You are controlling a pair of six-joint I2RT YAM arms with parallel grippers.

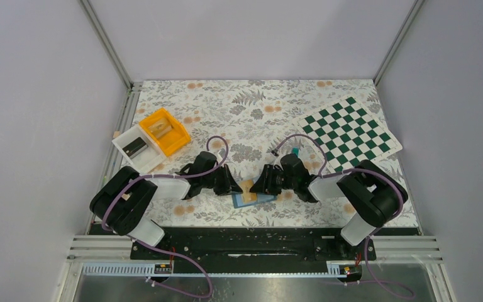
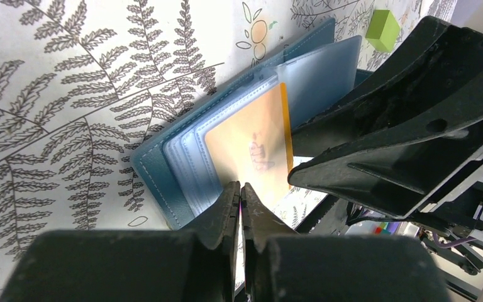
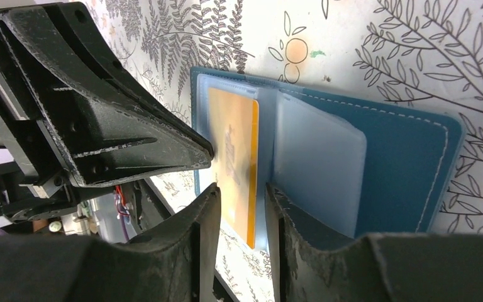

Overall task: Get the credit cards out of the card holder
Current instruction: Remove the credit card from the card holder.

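One orange-tan card point(image 3: 233, 145) sticks from the open card holder point(image 3: 409, 163), long axis near-to-far; left hand point(image 2: 239, 192) pinches its edge, right hand point(image 3: 240, 194) half-spread astride it.

The blue-teal stitched bifold card holder point(image 1: 259, 200) lies open on the fern-printed tablecloth point(image 1: 258, 100), between the left gripper point(image 2: 239, 189) and the right gripper point(image 3: 242, 201). An orange-tan thin rectangular credit card point(image 2: 248, 148) stands out of its inner sleeves, with one edge between the left gripper's tips and the other end in the right gripper's gap. A lime-green small cube point(image 2: 382, 29) lies beyond the card holder from the left gripper. An orange plastic bin point(image 1: 165, 131) and a white plastic bin point(image 1: 135, 148), side by side, sit behind and left of the left gripper. A green-and-white checkered mat point(image 1: 351, 132) lies behind and right of the right gripper.
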